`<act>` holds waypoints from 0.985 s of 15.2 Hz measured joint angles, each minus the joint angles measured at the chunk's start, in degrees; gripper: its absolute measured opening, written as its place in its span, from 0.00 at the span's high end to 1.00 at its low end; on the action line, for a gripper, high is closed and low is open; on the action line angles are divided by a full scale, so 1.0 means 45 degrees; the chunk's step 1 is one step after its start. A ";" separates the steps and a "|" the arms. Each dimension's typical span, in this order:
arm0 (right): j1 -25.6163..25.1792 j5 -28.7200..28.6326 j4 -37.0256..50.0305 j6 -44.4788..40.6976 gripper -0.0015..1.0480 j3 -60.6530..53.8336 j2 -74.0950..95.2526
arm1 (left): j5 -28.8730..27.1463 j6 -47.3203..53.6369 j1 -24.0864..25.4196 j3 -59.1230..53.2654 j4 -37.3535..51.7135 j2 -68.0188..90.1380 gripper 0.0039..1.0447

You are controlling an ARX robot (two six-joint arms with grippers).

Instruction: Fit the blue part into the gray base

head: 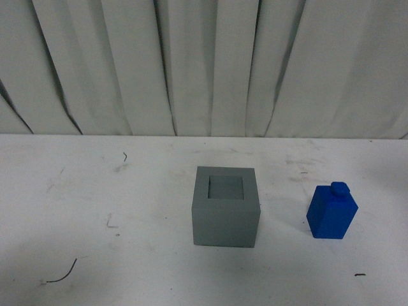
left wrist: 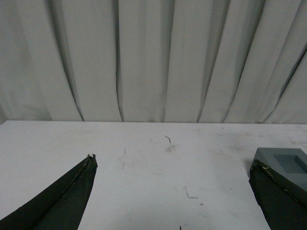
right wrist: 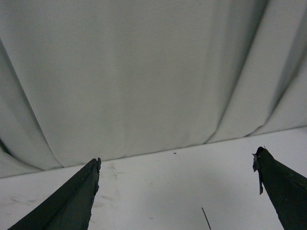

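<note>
Held high above the table, the left gripper (left wrist: pixel 172 163) has jaws wide apart, empty. The base sits midway across the table (head: pixel 95 191), recess up to receive. The part (head: pixel 332 212) stands upright nearer the right edge, and the right gripper (right wrist: pixel 177 155) has jaws likewise apart.

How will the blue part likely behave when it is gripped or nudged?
The blue part looks rigid and flat-sided, so it should probably grip without deforming. Standing taller than wide on the table, it may tip if pushed high; rolling seems unlikely.
</note>
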 joint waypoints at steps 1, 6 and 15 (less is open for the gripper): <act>0.0306 -0.0233 0.0398 -0.0393 0.06 0.0947 0.1282 | 0.0000 -0.0005 0.0000 0.0000 0.0000 0.0000 0.06; 0.0933 -0.7038 -0.0559 -0.4163 0.06 0.2176 0.2341 | 0.0000 -0.0005 0.0000 0.0000 0.0000 0.0000 0.06; 0.0350 -1.1934 -1.4120 -1.6004 0.06 0.6917 0.4459 | 0.0000 0.0000 0.0000 0.0000 0.0000 0.0000 0.06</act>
